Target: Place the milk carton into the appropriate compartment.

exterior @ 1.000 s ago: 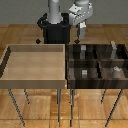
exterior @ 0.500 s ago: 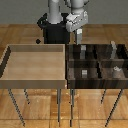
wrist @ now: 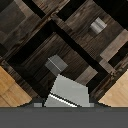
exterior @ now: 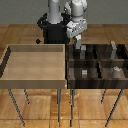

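My gripper [exterior: 78, 42] hangs over the back left part of the dark divided tray [exterior: 98, 84], which stands on the exterior view's right. It is shut on the milk carton [wrist: 68, 93], a small grey box with a white edge. In the wrist view the carton fills the space just under the hand, above a dark compartment that has a small grey block [wrist: 56, 62] in it. In the exterior view the carton [exterior: 79, 49] is a small shape below the fingers. The fingertips themselves are hidden.
A large light wooden tray [exterior: 35, 79] stands on the exterior view's left, touching the dark tray. Grey blocks sit in other compartments [exterior: 84, 73] [exterior: 116, 71] [wrist: 97, 24]. Both trays stand on thin legs over a wooden floor. The robot's base [exterior: 52, 27] is behind them.
The gripper with the carton has come down towards the dark tray and shifted slightly sideways. The trays and blocks have not moved.
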Available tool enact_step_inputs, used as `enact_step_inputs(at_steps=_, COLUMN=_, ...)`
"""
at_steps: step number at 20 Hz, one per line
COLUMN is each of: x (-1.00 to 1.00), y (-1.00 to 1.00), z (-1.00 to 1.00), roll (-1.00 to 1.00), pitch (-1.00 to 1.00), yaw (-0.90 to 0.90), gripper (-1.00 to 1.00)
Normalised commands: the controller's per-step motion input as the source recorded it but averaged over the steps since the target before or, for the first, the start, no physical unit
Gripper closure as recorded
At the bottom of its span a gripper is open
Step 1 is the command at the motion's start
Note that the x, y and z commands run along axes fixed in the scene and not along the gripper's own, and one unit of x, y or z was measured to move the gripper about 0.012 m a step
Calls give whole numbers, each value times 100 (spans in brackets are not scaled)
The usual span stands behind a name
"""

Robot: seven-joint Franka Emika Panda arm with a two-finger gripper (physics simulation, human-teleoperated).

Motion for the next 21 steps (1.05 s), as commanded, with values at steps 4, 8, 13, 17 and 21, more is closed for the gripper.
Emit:
enact_step_inputs(at_steps=4, x=0, y=0, z=-50, roll=0, pitch=0, yaw=0, gripper=100)
enact_step_inputs(at_steps=8, x=0, y=0, z=-100, roll=0, pitch=0, yaw=0, gripper=100)
enact_step_inputs(at_steps=13, x=0, y=0, z=-20, roll=0, pitch=0, yaw=0, gripper=-100)
enact_step_inputs(at_steps=17, x=0, y=0, z=0, roll=0, pitch=0, yaw=0, gripper=-100)
enact_step_inputs(at_steps=21, x=0, y=0, z=0, roll=0, pitch=0, yaw=0, gripper=-100)
